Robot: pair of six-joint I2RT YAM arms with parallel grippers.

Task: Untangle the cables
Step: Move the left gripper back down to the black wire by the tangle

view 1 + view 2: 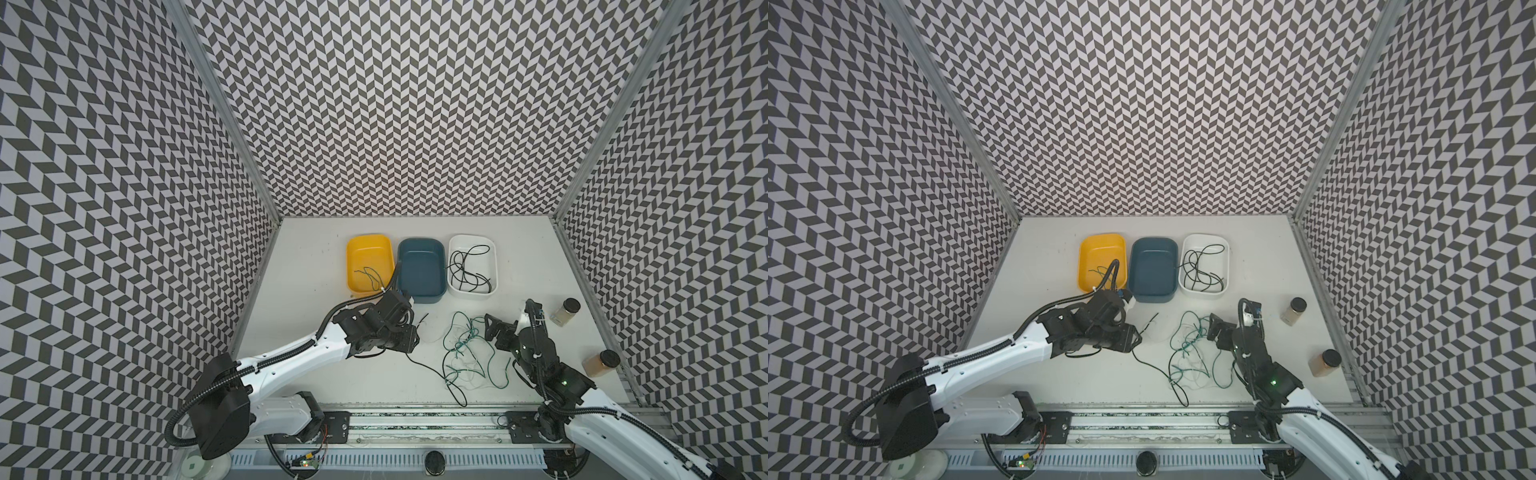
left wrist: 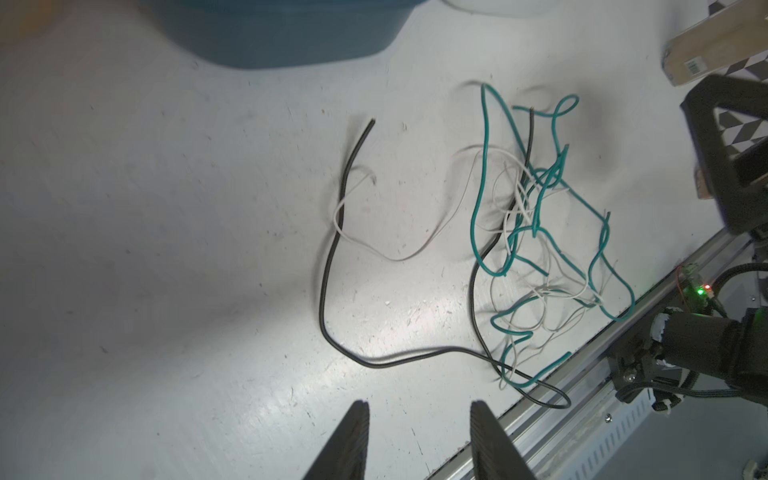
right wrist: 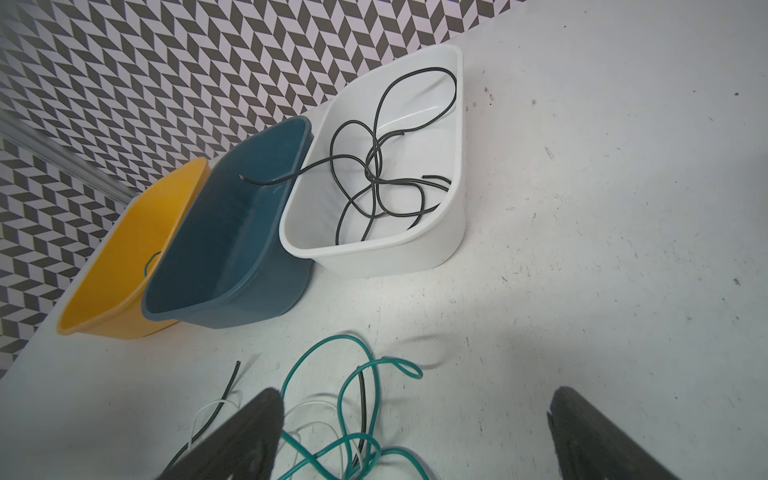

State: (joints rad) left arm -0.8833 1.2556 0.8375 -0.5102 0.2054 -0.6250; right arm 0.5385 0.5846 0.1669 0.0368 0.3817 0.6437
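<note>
The cables [image 1: 465, 353] lie on the table [image 1: 316, 374] as one loose knot of green, white and black strands, midway between the two arms in both top views. Trays stand at 12 o'clock from it: a white tray [image 1: 471, 296] already holding black cables, a blue tray [image 1: 419, 270], and a yellow tray [image 1: 353, 249] with a few green bits. The left gripper [image 2: 419, 409] sits at 9 o'clock from the knot, its fingers apart with nothing between them. The right gripper [image 3: 415, 395] hovers at 3 o'clock, spread wide and empty, with green loops just under one finger. The black cable [image 2: 324, 291] leaves the knot at 7 o'clock and sweeps out to a free end at 10 o'clock, close to the left gripper, with a white cable [image 2: 399, 257] looped across it near that end. The green cable [image 2: 478, 199] makes up most of the knot. These strands look light, thin and limp, so pulling one will likely drag the others unless the knot is pinned. The smooth sheath may slip in a weak pinch. The best hold is probably the black cable's bare stretch clear of the white crossing, with the right gripper steadying the knot.
</note>
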